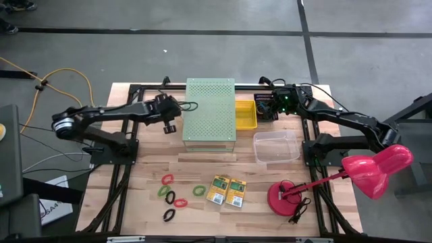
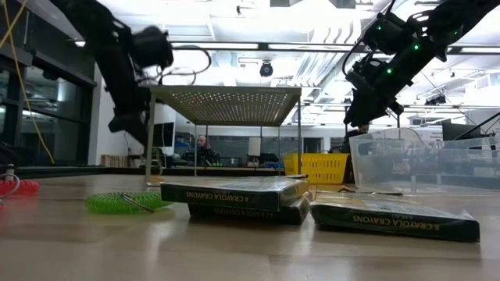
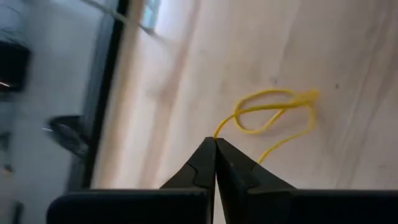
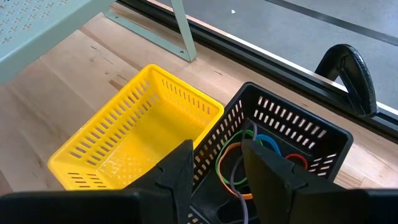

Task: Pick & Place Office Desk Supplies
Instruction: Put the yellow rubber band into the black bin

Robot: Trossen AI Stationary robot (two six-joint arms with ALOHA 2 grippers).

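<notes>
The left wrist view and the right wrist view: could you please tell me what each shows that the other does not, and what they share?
Only the left wrist view shows the left pincer shut on a thin yellow elastic band, which dangles above the wood.

Only the right wrist view shows the open right pincer above a black basket holding coloured bands, beside an empty yellow basket.

Both show the wooden table and the dark frame at its edge.

Band loops (image 1: pixel 173 197) and three flat crayon boxes (image 1: pixel 226 192) on the table's front
</notes>
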